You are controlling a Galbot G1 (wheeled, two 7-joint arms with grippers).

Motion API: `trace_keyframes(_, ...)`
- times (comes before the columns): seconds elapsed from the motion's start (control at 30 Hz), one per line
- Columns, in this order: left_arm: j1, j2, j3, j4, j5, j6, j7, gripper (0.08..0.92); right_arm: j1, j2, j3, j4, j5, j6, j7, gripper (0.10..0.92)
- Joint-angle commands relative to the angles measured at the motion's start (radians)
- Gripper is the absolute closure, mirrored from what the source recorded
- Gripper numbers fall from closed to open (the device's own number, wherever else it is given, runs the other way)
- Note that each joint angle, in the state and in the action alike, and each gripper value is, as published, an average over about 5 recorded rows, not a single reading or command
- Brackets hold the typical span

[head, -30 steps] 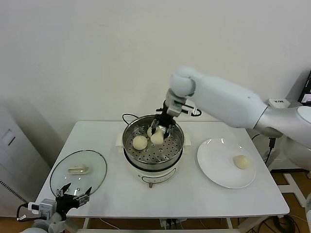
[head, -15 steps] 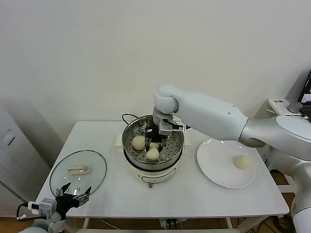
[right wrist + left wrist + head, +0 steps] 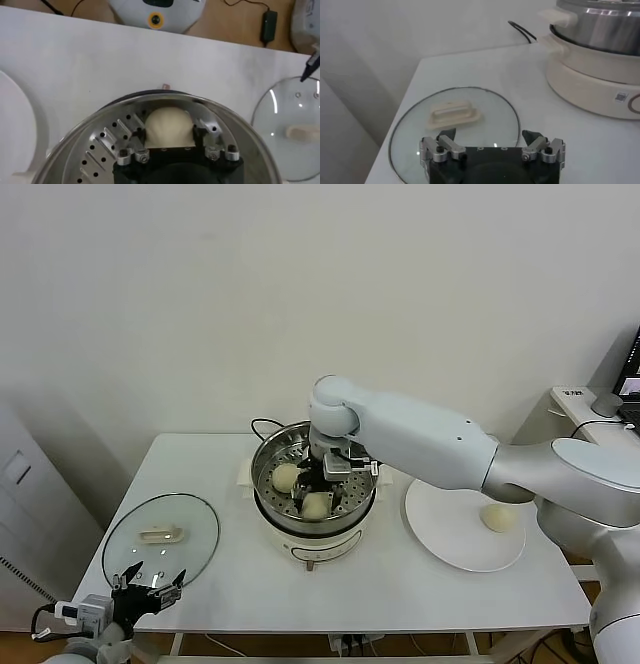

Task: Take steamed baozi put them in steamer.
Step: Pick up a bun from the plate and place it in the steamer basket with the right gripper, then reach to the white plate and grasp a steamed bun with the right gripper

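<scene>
While right pincer [image 3: 319,488] straddles one, seemingly slack: three baozi [image 3: 287,476] in steamer [image 3: 266,459], one outside.

Glass lid [image 3: 160,536] and white plate [image 3: 450,529] on table [image 3: 380,594].

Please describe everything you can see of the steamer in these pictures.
The steamer is a round basket of shiny steel with a perforated bottom, sitting upright on a cream-white pot body with side handles and a black cord, mid-table. Two baozi are visible inside, a third hidden behind the right gripper. The right gripper reaches into it, its fingers either side of the nearer bun. A glass lid lies apart, to the robot's left.
</scene>
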Motion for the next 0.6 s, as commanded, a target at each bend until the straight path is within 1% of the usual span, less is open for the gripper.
trace_keyframes(0.03, 0.0, 0.002, -0.001, 0.0, -0.001, -0.001, 0.0, 0.177, -0.006, 0.001, 0.054, -0.026, -0.027, -0.001, -0.007, 0.228)
trace_keyframes(0.17, -0.002, 0.005, -0.002, 0.0, -0.003, -0.001, 0.0, 0.177, 0.036, -0.006, 0.137, -0.11, -0.033, -0.013, -0.015, 0.204)
trace_keyframes(0.27, -0.003, 0.007, -0.002, 0.002, -0.004, -0.002, 0.0, 0.177, 0.076, -0.029, 0.188, -0.211, -0.027, -0.048, -0.018, 0.203)
trace_keyframes(0.37, -0.004, 0.009, -0.003, 0.005, -0.005, -0.004, 0.0, 0.177, 0.113, -0.07, 0.207, -0.321, -0.001, -0.123, -0.021, 0.203)
trace_keyframes(0.6, -0.004, 0.01, -0.005, 0.004, -0.008, -0.005, 0.0, 0.177, 0.159, -0.178, 0.194, -0.562, 0.111, -0.338, -0.056, 0.203)
